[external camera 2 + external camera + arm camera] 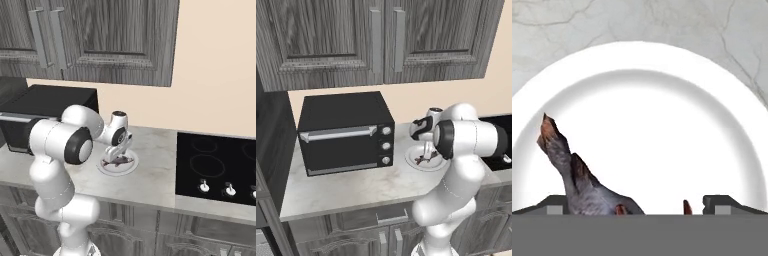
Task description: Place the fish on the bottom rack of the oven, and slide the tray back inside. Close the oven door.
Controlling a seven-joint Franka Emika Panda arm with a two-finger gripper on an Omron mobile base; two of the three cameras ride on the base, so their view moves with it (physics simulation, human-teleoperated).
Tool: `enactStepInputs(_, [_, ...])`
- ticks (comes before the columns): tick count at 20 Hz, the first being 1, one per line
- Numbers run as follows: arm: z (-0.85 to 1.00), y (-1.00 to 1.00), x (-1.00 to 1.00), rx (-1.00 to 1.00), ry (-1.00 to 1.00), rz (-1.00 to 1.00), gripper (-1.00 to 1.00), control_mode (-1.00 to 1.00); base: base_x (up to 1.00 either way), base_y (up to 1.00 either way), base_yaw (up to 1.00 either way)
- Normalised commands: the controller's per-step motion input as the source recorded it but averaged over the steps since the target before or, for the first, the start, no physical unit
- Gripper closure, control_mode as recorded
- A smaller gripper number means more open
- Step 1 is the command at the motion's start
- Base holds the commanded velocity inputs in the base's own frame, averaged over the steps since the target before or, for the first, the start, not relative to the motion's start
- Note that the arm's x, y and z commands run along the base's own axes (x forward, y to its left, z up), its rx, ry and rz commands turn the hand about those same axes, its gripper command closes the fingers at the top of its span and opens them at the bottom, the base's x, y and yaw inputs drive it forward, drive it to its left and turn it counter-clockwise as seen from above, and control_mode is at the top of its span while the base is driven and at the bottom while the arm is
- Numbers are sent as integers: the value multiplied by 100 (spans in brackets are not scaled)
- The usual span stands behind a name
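Hovering wide-open hand (634,205), empty, astride the fish (577,185) on white plate (637,65).

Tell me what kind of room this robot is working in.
A kitchen, and a rendered one: grey wood cabinets hang over a marble counter that carries a black toaster oven and a built-in cooktop.

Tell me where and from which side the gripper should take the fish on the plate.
Judging from the pictures, grip the fish across its thicker mid-body, coming straight down from above. It lies flat on the shallow white plate, so a side approach would meet the rim. The open gripper already straddles it.
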Motion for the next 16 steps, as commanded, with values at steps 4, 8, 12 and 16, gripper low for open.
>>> enactStepInputs(4, [-49, 9, -52, -11, -4, 11, -100, -100, 0, 0, 0])
enactStepInputs(8, [-36, 2, -68, -10, -9, 10, -100, -100, 0, 0, 0])
enactStepInputs(12, [-25, 0, -83, -6, -18, 10, -100, -100, 0, 0, 0])
enactStepInputs(16, [-38, 0, -12, -1, -7, 8, 100, -100, 0, 0, 0])
